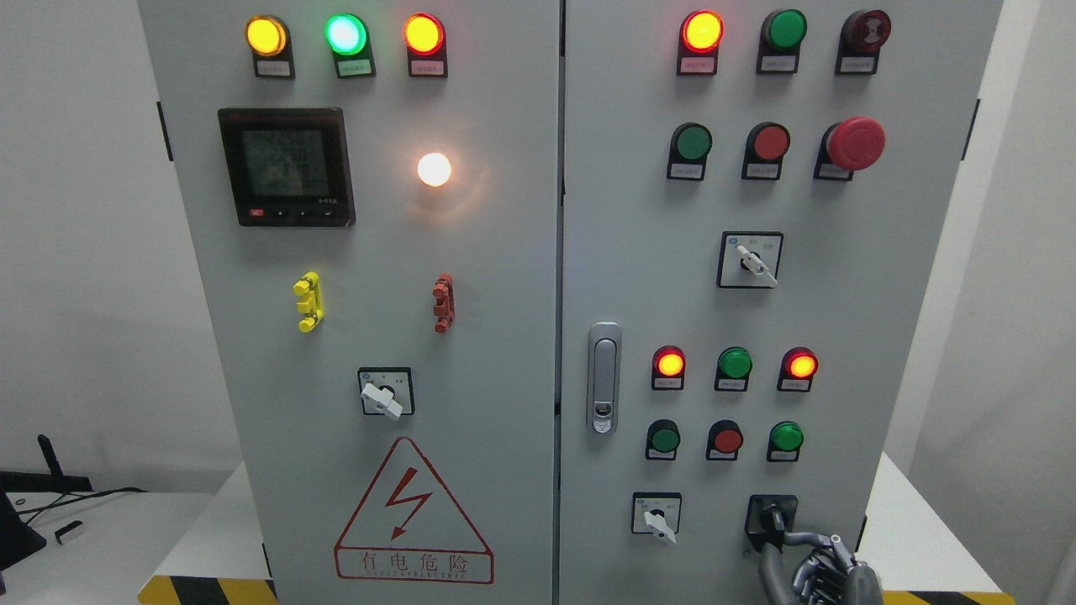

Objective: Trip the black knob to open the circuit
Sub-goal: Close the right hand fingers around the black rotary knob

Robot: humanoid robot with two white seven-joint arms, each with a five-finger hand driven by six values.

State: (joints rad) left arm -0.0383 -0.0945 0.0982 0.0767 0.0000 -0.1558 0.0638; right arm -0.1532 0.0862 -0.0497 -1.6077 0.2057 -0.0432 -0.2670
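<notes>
The black knob sits on a black square plate at the lower right of the grey cabinet's right door. My right hand comes up from the bottom edge just below it. Its grey fingers curl up to the knob's lower end and close around it. The knob's handle points down and a little right. The palm and wrist are cut off by the picture's bottom edge. My left arm does not show.
A white selector switch sits just left of the knob, below a row of green and red buttons. The door latch is at mid-height. A red mushroom button is higher up. A white table carries cables at the left.
</notes>
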